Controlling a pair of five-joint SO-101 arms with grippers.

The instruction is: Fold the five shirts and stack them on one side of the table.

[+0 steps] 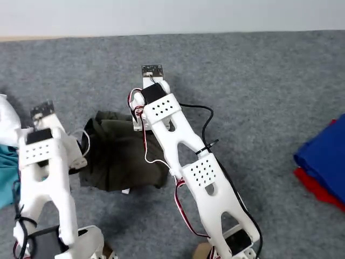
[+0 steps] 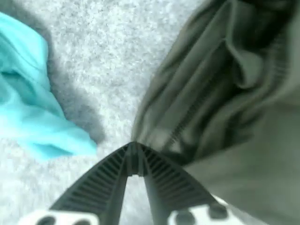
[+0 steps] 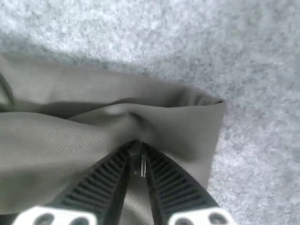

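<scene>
**Olive shirt pinched from both sides, stack far to the right**

Start at the left edge of the table (image 1: 259, 81): a white cloth (image 1: 8, 121) and a teal shirt (image 1: 5, 167) lie bunched there, just beside your left arm.

Your left gripper (image 2: 134, 161) has its fingers brought together to a point right at the near-left edge of the olive shirt (image 1: 121, 156). Folds of cloth run away from the tips, so it reads as a pinch on the hem, though the bite looks thin.

The olive shirt itself sits partly folded and rumpled between the two arms, its longer run going across the table from one gripper toward the other.

Your right gripper (image 3: 137, 157) is closed on the shirt too. The fabric puckers at its tips, close to a folded corner on the shirt's far-right side. From each set of fingers, then, the body of the shirt lies inward, toward the other arm.

Well apart on the right, a blue shirt (image 1: 323, 148) rests over a red shirt (image 1: 315, 189), which looks like the pile being built. Your right arm is the nearer one to it, so the carry probably falls to that arm. Before any lift, I would check that the left pinch actually holds cloth, or that side may sag and undo the fold.
</scene>
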